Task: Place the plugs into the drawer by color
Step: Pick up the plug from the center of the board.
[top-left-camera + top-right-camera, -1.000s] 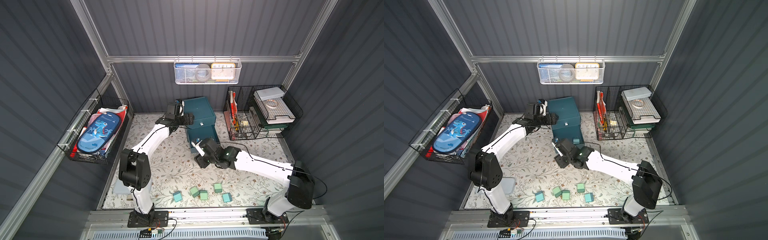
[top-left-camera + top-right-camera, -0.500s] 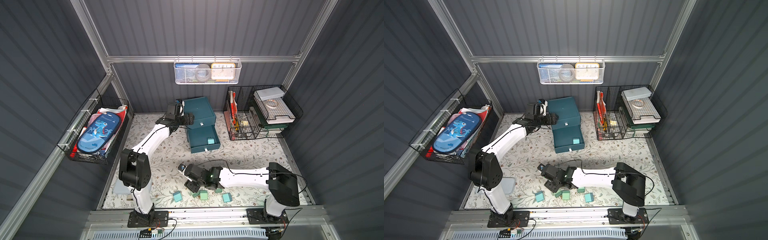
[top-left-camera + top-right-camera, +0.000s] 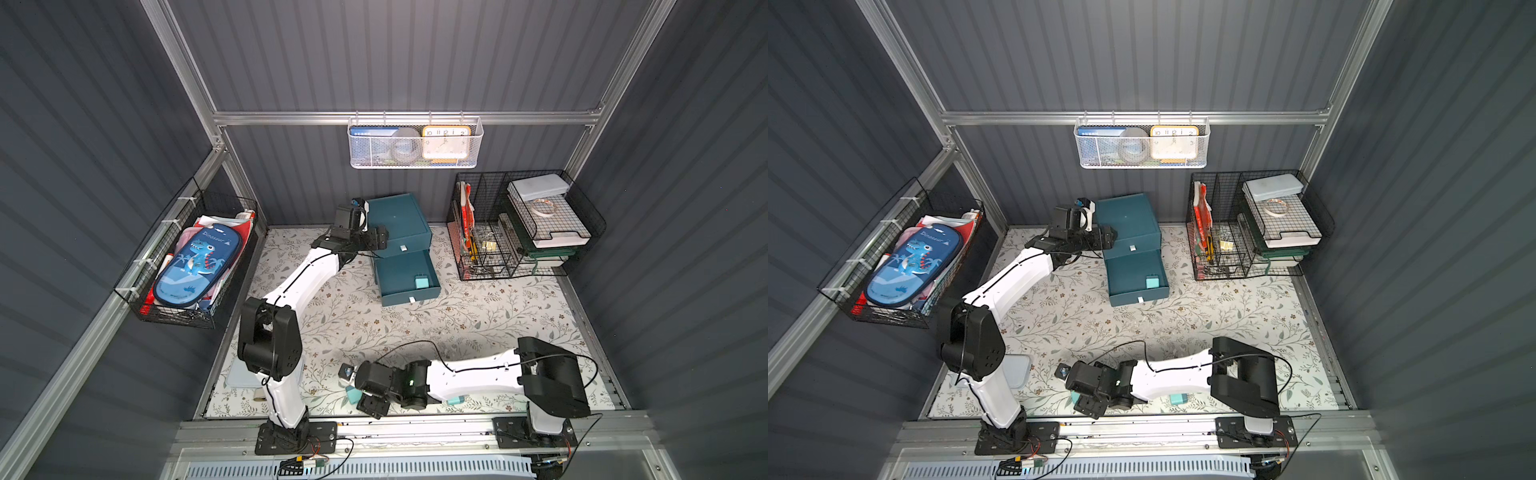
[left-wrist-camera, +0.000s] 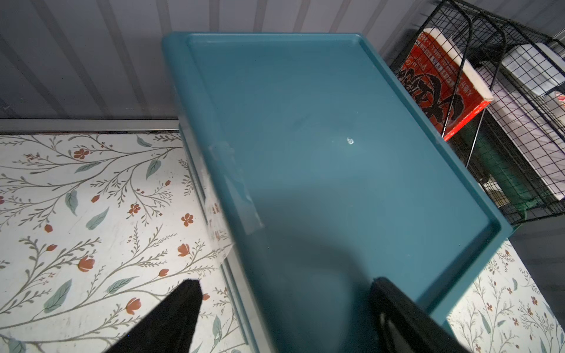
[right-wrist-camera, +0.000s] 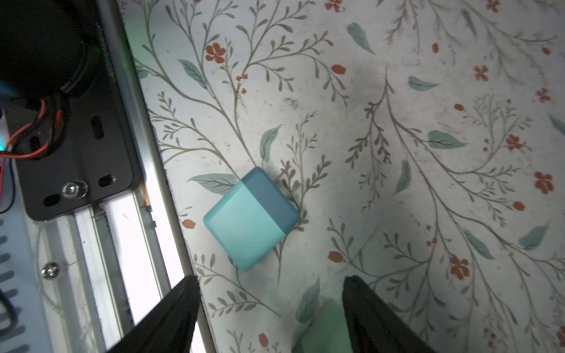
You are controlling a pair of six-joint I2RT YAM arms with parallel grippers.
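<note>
Right tool point(image 5: 270, 284) has swung away from the drawer point(image 3: 399, 220), wide open near a blue plug point(image 5: 249, 218); left tool point(image 4: 286, 282) wide at drawer.

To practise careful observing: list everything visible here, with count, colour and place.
cabinet: one, dark teal, back wall
open drawer: one, dark teal, cabinet front
plug: one, light blue, in open drawer
plugs: two, light blue, mat's near edge; second under right arm
mat: one, floral white, tabletop
wire rack: one, black, back right
wall basket: one, white, back wall
side basket: one, black, left wall, with blue pencil case
left tool: one, black, open, over cabinet top
right tool: one, black, open, by near-edge plug
</note>
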